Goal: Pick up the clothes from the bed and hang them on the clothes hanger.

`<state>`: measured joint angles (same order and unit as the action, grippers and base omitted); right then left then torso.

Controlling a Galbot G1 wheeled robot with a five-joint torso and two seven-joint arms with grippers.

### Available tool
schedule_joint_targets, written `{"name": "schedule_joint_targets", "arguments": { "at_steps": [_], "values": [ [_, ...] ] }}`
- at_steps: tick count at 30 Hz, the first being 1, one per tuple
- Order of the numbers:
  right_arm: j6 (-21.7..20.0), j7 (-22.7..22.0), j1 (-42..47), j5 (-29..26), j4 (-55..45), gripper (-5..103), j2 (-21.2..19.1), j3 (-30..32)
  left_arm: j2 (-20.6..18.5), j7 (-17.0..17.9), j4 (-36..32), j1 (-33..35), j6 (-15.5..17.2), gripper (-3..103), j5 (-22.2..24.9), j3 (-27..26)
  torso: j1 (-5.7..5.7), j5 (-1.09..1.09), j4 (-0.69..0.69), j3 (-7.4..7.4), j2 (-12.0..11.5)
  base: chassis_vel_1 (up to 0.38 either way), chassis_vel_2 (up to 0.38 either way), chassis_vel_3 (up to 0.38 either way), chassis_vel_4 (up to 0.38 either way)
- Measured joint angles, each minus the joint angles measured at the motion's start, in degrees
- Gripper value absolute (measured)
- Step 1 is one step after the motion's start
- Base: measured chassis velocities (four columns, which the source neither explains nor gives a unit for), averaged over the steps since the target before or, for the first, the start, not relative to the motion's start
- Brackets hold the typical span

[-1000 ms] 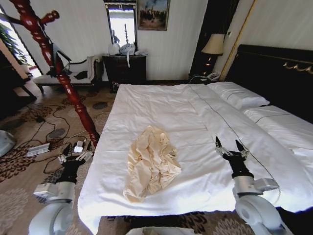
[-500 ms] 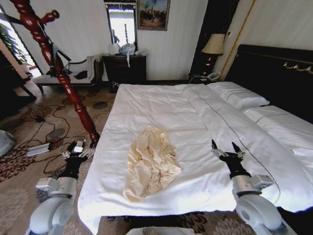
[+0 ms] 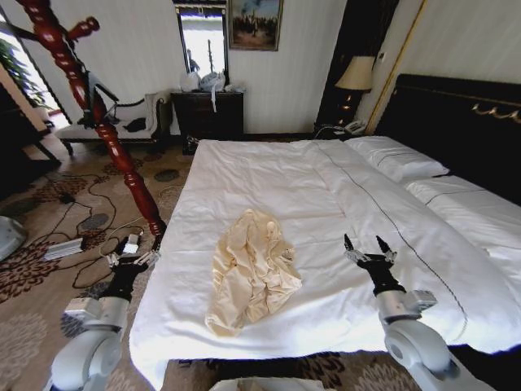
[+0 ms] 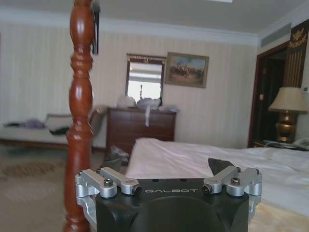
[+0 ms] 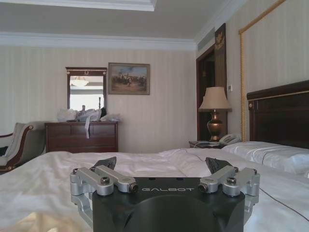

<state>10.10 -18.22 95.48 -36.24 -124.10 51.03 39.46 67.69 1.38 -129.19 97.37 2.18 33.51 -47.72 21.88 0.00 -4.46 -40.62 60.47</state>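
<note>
1. Clothes lie crumpled on the bed, near its foot edge, bare sheet all round.
2. Right hand hovers over the bed beside them, fingers spread.
3. Left hand hangs off the bed's side above the carpet, near the coat stand, fingers spread.

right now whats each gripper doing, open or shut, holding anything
Left gripper: open, holding nothing, beside the bed over the floor.
Right gripper: open, holding nothing, above the bed, to the right of the clothes.
</note>
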Motion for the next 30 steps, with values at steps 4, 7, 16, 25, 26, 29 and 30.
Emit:
{"name": "schedule_joint_targets", "arguments": {
  "at_steps": [4,7,16,25,26,29,30],
  "values": [
    [-0.2,-1.3,-1.9,-1.3,0.6,100,-0.2,0.9,-2.2,3.0,-4.5,1.8,7.1,100,14.8,3.5,0.0,0.01,0.01,0.0,0.0,0.0,0.0,0.0,0.0],
    [-0.3,-1.8,-2.3,-1.6,0.9,100,-0.2,1.2,-3.3,6.5,-5.6,1.5,10.4,100,21.3,5.6,0.0,0.02,0.0,0.0,0.0,0.0,0.0,0.0,0.0],
    [-0.8,-3.2,-2.8,-1.9,1.3,100,0.7,1.3,-3.4,20.1,-5.0,-1.9,21.9,100,37.6,13.8,0.0,0.01,0.0,0.0,0.0,0.0,0.0,0.0,0.0],
    [-1.1,-3.8,-2.8,-1.9,1.3,100,1.0,1.1,-2.6,39.5,-5.3,-3.7,40.2,100,57.5,16.1,0.0,0.01,0.0,0.0,0.0,0.0,0.0,0.0,0.0],
    [-1.1,-3.8,-2.8,-1.8,1.3,100,1.1,1.0,-2.5,39.8,-5.4,-3.9,40.6,100,58.1,16.4,0.0,0.01,0.0,0.0,0.0,0.0,0.0,0.0,0.0],
    [-1.1,-3.8,-2.8,-1.6,1.4,100,1.5,0.9,-1.9,39.8,-5.0,-4.5,40.7,100,58.1,17.3,0.0,0.01,0.0,0.0,0.0,0.0,0.0,0.0,0.0],
    [-1.1,-3.8,-2.8,-1.6,1.4,100,1.5,0.9,-1.9,39.8,-5.0,-4.5,40.7,100,58.1,17.3,0.0,0.01,0.0,0.0,0.0,0.0,0.0,0.0,0.0]
  ]
}}
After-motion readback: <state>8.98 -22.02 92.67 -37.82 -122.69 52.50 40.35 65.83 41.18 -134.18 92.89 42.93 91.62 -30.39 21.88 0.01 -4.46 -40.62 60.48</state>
